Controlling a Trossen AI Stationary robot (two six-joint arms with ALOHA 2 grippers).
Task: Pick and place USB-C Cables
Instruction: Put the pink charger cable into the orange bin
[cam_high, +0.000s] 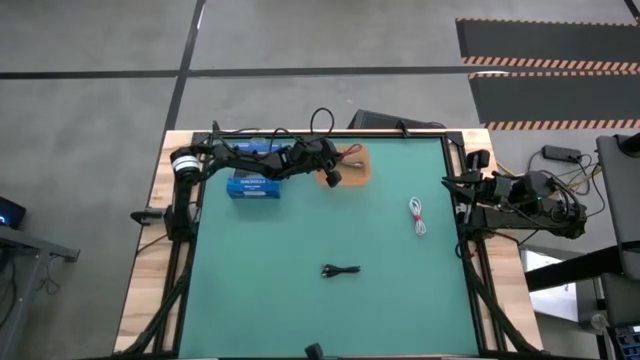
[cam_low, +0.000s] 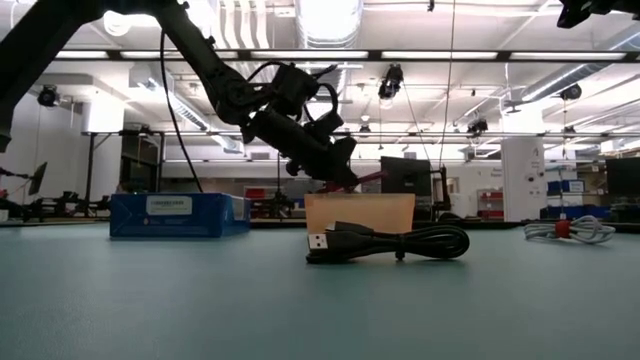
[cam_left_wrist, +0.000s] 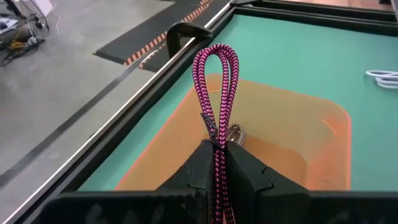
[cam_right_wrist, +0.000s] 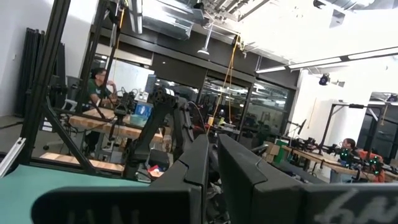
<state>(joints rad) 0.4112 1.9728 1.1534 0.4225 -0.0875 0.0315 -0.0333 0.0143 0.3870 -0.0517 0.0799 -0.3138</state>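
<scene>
My left gripper (cam_high: 335, 172) (cam_left_wrist: 217, 149) hangs over the orange tray (cam_high: 358, 170) (cam_left_wrist: 298, 124) near the table's far edge, shut on the red-pink braided cable (cam_left_wrist: 217, 74) (cam_high: 351, 152). The black cable (cam_high: 340, 270) (cam_low: 390, 243) lies bundled on the green mat toward the near edge. The white cable (cam_high: 418, 215) (cam_left_wrist: 382, 78) lies on the mat right of centre. A small greyish coil (cam_left_wrist: 235, 132) shows in the tray behind the pink cable; whether it is the grey cable I cannot tell. My right gripper (cam_high: 450, 181) (cam_right_wrist: 214, 149) waits shut at the table's right edge. My left gripper pinches the red-pink cable between its two fingers (cam_left_wrist: 245, 171), both strands of the doubled cable together. The fingers slant down from the table's left, and the cable runs along them. Its looped end (cam_left_wrist: 216, 56) sticks out past the fingertips, lifted clear above the tray.
A blue box (cam_high: 250, 185) (cam_low: 175, 215) sits on the mat under the left arm, left of the tray. The table has a raised dark frame rail (cam_left_wrist: 180, 37) along its far edge. Open mat lies across the table's middle and near side.
</scene>
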